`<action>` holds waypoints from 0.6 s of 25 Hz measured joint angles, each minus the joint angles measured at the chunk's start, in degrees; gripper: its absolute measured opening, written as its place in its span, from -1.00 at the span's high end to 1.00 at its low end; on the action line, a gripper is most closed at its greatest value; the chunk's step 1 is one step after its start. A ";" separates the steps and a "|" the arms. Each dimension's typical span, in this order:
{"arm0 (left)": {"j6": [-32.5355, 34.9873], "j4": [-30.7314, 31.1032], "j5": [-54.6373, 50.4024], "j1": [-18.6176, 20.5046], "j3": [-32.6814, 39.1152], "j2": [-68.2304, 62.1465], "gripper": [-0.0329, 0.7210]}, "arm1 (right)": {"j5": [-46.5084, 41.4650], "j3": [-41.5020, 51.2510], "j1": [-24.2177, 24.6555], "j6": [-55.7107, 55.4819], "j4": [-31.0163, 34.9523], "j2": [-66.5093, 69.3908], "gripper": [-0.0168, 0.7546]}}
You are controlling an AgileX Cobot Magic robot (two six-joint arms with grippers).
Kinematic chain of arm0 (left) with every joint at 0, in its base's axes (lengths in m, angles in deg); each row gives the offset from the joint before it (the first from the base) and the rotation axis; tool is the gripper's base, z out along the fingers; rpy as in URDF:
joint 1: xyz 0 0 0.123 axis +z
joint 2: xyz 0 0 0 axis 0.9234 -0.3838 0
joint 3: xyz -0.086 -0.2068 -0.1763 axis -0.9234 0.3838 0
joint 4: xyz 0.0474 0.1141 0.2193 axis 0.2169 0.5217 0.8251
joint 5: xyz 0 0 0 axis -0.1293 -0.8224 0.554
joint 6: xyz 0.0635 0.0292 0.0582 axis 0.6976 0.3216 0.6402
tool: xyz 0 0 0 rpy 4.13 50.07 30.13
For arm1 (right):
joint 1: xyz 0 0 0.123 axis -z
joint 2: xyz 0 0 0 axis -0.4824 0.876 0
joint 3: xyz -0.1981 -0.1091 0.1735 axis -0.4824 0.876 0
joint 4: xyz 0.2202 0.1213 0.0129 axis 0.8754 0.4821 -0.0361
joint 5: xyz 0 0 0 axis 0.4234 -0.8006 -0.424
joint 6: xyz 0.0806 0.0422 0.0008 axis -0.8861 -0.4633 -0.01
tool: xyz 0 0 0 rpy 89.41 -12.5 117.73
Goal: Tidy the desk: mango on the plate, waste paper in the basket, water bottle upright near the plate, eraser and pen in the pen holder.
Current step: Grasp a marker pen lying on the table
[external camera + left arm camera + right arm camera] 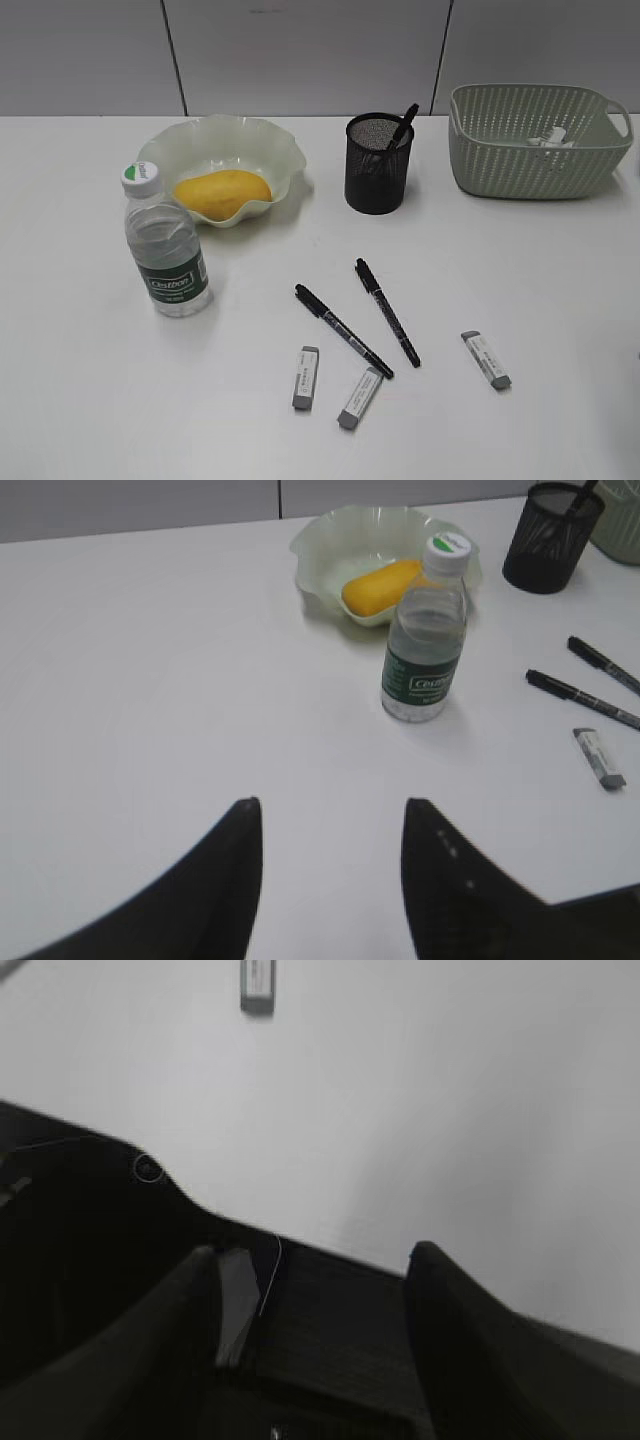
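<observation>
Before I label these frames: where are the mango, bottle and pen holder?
mango (222,193), exterior view, middle of fruit
bottle (172,283), exterior view, green label
pen holder (378,170), exterior view, mesh side

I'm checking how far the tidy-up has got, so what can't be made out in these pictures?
- Waste paper: exterior view, mostly hidden by the basket wall.
- Pen holder: mesh hides its contents apart from one pen top.
- Eraser: right wrist view, cut by the top edge, blurred.
- Both arms: absent from the exterior view.
</observation>
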 joint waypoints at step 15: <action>17.60 -11.52 18.82 -4.64 -19.08 -50.62 -0.05 | -3.09 13.99 0.00 -2.20 -0.07 -62.46 -0.16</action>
